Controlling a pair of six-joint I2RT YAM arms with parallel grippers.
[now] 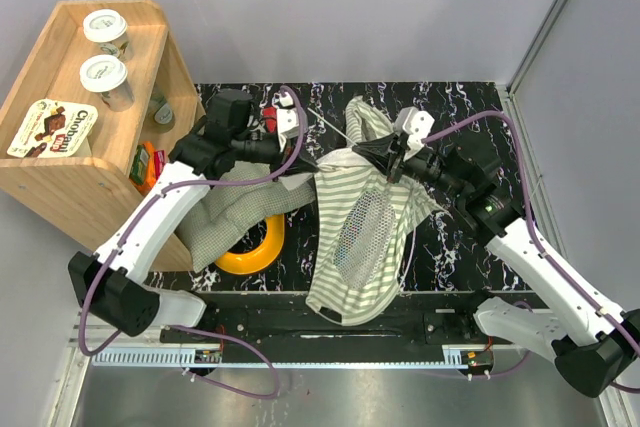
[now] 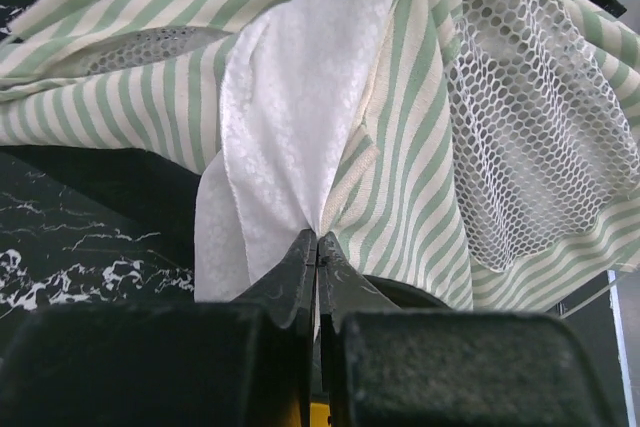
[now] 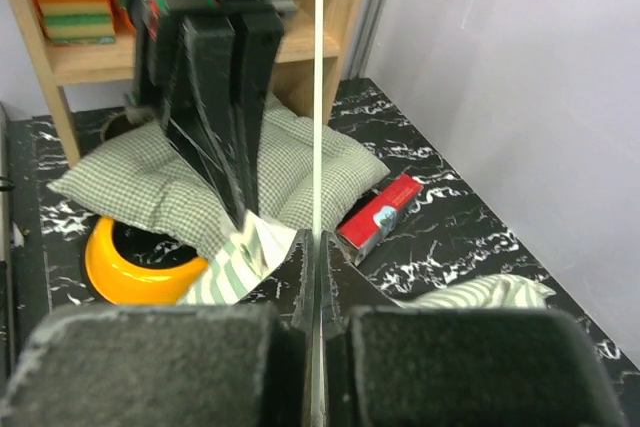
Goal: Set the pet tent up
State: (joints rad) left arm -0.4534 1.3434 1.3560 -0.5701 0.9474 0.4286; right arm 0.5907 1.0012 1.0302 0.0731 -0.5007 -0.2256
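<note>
The pet tent [image 1: 345,277] hangs slack above the middle of the table, green-and-white striped, with its white mesh window [image 1: 362,227] facing up. My left gripper [image 1: 305,164] is shut on the tent's left upper edge. In the left wrist view the gripper [image 2: 317,237] pinches fabric where the white lace curtain [image 2: 290,97] meets the striped cloth [image 2: 420,147]. My right gripper [image 1: 384,159] is at the tent's top, facing the left one. In the right wrist view it [image 3: 318,242] is shut on a thin pole [image 3: 318,97] that runs straight up the frame.
A small-checked cushion [image 1: 232,212] lies left of the tent, partly over a yellow bowl [image 1: 252,253]. A wooden shelf unit [image 1: 70,172] with yoghurt cups stands at the far left. A red box [image 3: 380,215] lies on the black marble table [image 1: 460,112] behind the cushion.
</note>
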